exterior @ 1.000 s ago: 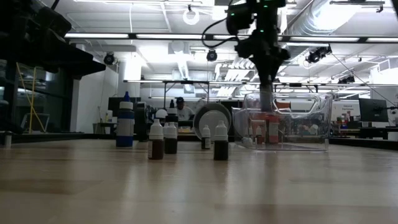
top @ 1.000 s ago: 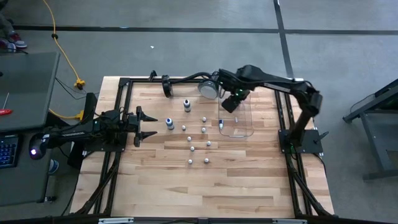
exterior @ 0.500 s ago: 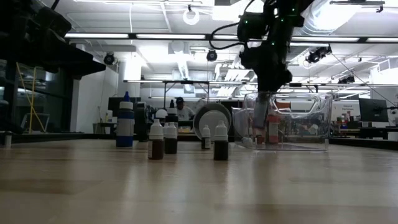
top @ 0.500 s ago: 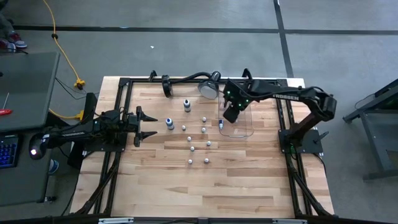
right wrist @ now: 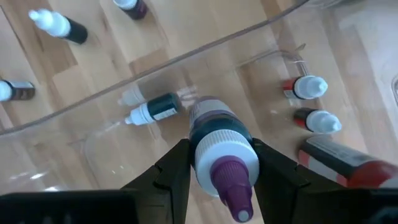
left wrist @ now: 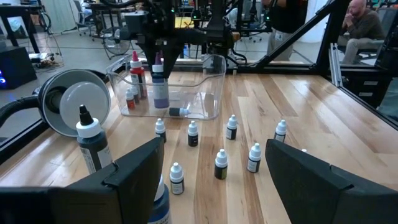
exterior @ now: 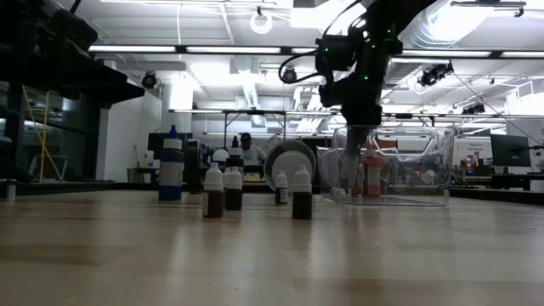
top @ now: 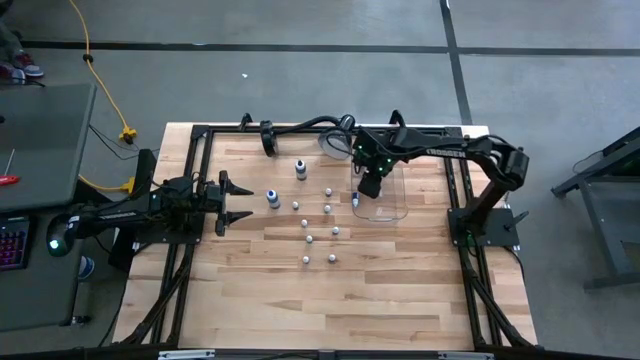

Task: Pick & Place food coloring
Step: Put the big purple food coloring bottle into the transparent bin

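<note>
Purple-tipped bottle [right wrist: 217,146] pinched between the right gripper's [right wrist: 219,163] 2 fingers [right wrist: 174,171], white collar and purple nozzle pointing up toward the wrist camera, dark body hanging down inside the clear tray [right wrist: 93,118]. Same bottle visible from the left wrist view [left wrist: 160,81], upright and low in the tray [left wrist: 214,87], body close to the tray floor; can't say for sure if touching.

Already in the tray: 1 dark bottle lying on its side [right wrist: 152,109], 2 small red bottles [right wrist: 306,87] close together, plus a bigger red-tipped bottle [right wrist: 348,158] next to them. From the left wrist view that tall red one [left wrist: 136,71] stands upright just beside the held bottle.

Out on the wooden table [top: 380,290], well apart from the tray: a scatter of small white-capped bottles [top: 308,239], roughly 8 in the middle area, all upright. Also a taller blue bottle [top: 272,198] near the left gripper and another tall one [top: 300,169] farther back. From the low view, 3 dark-bodied bottles [exterior: 213,194] in front, blue one [exterior: 172,166] behind.

Round silver lamp head [top: 335,142] just beside the tray's far corner.

Left gripper [top: 235,203] parked at the left edge of the table, fingers spread wide, nothing between them.
</note>
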Controlling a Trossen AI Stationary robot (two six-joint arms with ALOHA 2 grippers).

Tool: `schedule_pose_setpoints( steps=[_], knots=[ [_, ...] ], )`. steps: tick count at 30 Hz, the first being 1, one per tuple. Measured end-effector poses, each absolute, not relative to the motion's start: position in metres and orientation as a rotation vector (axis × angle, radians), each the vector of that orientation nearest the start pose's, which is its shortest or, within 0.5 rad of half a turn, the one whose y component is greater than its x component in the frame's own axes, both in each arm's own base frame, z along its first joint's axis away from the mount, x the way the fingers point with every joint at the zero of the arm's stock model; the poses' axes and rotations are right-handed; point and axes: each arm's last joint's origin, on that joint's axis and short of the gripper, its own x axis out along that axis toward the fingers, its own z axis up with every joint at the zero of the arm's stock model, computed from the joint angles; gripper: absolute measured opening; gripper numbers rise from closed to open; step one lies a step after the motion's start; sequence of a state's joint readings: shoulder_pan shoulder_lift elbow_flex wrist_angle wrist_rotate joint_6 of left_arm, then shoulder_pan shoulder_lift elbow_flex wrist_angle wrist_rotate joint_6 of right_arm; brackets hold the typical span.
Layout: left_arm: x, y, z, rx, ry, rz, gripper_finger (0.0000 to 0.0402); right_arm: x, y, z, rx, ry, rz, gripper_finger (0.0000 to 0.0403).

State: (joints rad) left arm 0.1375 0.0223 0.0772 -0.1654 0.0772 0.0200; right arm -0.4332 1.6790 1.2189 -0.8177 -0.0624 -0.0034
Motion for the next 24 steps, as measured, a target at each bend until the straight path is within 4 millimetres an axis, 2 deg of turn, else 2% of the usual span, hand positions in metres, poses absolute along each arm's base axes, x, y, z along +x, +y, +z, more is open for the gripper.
schedule_pose_setpoints(
  steps=[11, 24],
  knots=[
    [0.093, 0.011, 0.172, 0.009, 0.111, 0.059, 0.0278, 0.325, -0.153, 0.234, 0.161, 1.323, -0.295, 0.0131],
    [0.093, 0.011, 0.172, 0.008, 0.111, 0.059, 0.0278, 0.334, -0.166, 0.215, 0.167, 1.418, -0.276, 0.0131]
  ],
)
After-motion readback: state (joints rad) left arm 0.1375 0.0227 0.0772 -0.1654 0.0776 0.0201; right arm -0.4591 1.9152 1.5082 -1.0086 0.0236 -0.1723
